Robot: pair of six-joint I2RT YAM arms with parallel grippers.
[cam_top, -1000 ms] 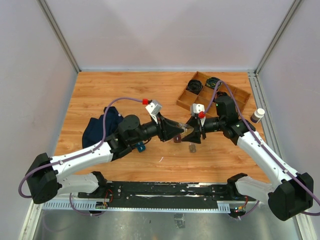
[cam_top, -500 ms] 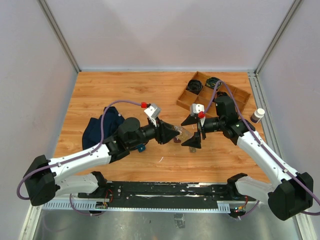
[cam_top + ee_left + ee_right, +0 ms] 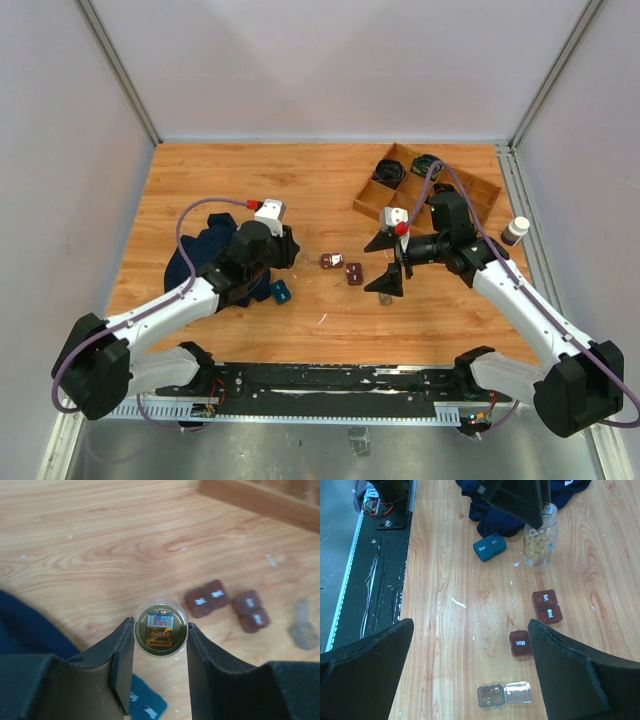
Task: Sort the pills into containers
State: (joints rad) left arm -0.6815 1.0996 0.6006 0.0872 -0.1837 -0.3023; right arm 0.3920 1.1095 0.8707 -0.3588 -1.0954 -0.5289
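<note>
Two dark-brown containers (image 3: 328, 261) (image 3: 353, 273) with pale day labels lie mid-table; the same containers (image 3: 547, 606) (image 3: 520, 643) show in the right wrist view. My left gripper (image 3: 160, 630) is shut on a clear jar (image 3: 540, 540) full of pills, held left of the containers. Its place in the top view is by the dark cloth, left gripper (image 3: 285, 248). My right gripper (image 3: 385, 265) stands wide open just right of the containers, holding nothing. Below the right gripper (image 3: 470, 625) lies a small grey box (image 3: 491, 696), lid open, with two pills inside.
A blue two-cell box (image 3: 281, 292) lies beside a dark blue cloth (image 3: 205, 255) at the left. The wooden divided tray (image 3: 470, 190) with black cables sits at the back right. A white-capped bottle (image 3: 515, 231) stands at the right edge.
My left arm has drawn back to the left with the jar. The right gripper's jaws have spread wide. The brown containers now lie uncovered between the two grippers.
</note>
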